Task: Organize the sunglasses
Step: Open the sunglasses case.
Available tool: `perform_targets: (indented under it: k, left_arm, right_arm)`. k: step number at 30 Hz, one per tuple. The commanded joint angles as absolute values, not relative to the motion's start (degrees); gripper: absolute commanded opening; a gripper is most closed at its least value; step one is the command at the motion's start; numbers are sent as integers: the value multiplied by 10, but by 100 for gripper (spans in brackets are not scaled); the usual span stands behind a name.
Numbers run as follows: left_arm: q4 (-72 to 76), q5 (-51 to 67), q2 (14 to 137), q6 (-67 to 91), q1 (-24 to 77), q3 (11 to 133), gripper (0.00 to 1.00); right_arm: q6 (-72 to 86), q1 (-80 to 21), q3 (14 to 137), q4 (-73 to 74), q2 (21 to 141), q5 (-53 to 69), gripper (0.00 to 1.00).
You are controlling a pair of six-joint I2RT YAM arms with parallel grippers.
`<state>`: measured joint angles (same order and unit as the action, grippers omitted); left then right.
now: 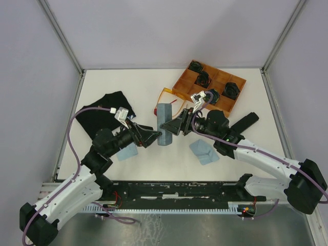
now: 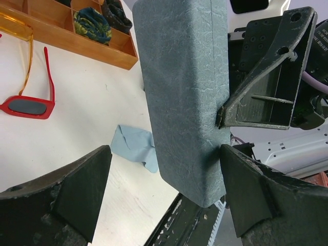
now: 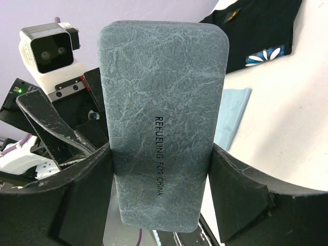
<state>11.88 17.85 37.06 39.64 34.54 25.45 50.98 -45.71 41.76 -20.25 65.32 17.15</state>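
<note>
Currently, step: case handling before any stowing, as a judgement; neither pair of sunglasses picked up yet.
grey-blue case: caught between the two grippers, apparently up off the desk; lid closed.
right gripper: clamped on the grey-blue case, one finger pressed to each long edge, lettered face toward its camera.
left gripper: wide; case in the gap, one finger just at the case edge, the other well apart from it. No grip.
red sunglasses: flat on the desk, ahead and left of the left gripper, past the case; temples unfolded, nothing touching them.
orange-yellow sunglasses: further ahead-left of the left gripper, right beside the red pair and near the wooden tray.
arm pose: both forearms stretched level and inward, well above mid-desk, wrists facing each other across the case, cameras turned toward one another.
next move (judgement): close the left gripper on the case, then pry the lid against the right gripper's hold. Needs a firm bite near the seam and a counter-pull. After that, one gripper free to fetch a pair.
risk: narrow contact on the textured shell, so the case could twist out if the pull is off-axis.
other: light blue cloth on the desk under the left gripper; black case behind the right gripper, well apart.
</note>
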Motion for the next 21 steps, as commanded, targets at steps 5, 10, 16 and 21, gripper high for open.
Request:
perform_targets:
  k: [5, 10, 16, 21]
  left_arm:
    - [132, 144, 368, 387, 347, 241, 91]
    - [124, 132, 369, 383, 347, 245, 91]
    - [119, 121, 372, 382, 347, 246, 89]
    - [105, 100, 371, 382, 347, 243, 87]
  right_arm:
    - [515, -457, 449, -264, 631, 211, 0]
    - [508, -457, 450, -262, 629, 234, 0]
    - [505, -457, 450, -257, 625, 246, 0]
    - [502, -457, 454, -251, 614, 250, 0]
